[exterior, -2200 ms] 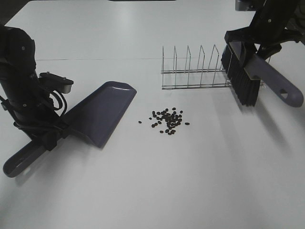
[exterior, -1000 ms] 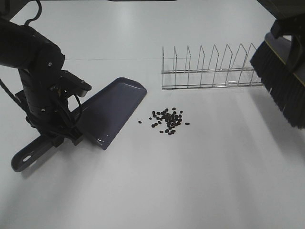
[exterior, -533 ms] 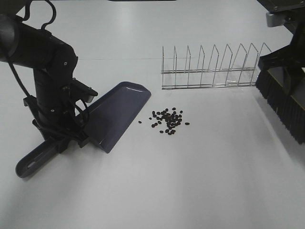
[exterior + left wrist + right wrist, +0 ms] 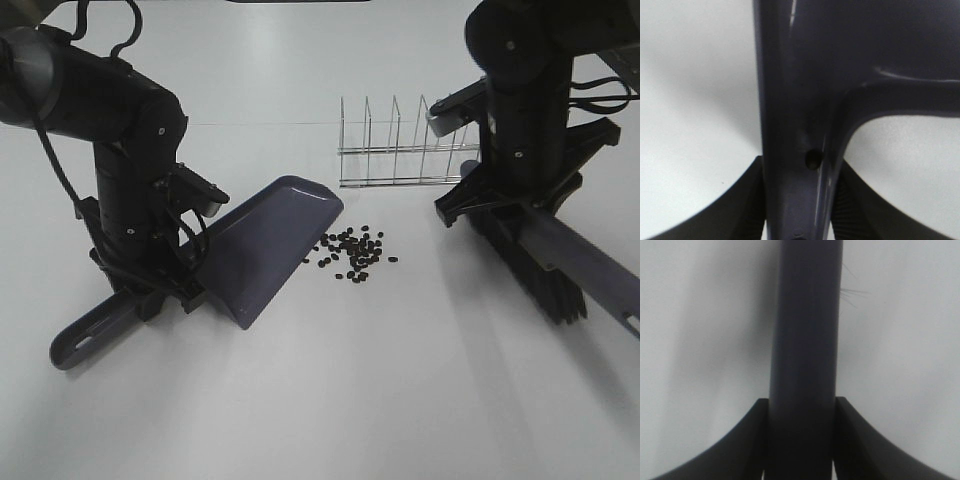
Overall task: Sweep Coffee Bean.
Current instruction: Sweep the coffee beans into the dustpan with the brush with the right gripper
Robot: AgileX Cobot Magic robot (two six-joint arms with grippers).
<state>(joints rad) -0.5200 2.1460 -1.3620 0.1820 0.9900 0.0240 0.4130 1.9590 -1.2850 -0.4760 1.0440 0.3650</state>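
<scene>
Looks along a dark grey-purple brush handle (image 4: 805, 330), clamped on both sides by the black fingers (image 4: 747, 440) of the right gripper (image 4: 801, 402). Shows white table (image 4: 905, 370) behind, and some thin bristles (image 4: 852, 292) just beside the handle.

I'm seeing a plain white table (image 4: 350, 400). The coffee bean (image 4: 352, 252) cluster lies loose near the middle, a wire rack (image 4: 400, 152) stands behind it, and the dustpan (image 4: 265, 245) mouth sits just left.

My left gripper (image 4: 800, 200) clamps the dustpan (image 4: 270, 245) near the desk's (image 4: 330, 410) left edge; my right gripper (image 4: 801, 440) clamps the brush (image 4: 560, 255) near the right edge.
</scene>
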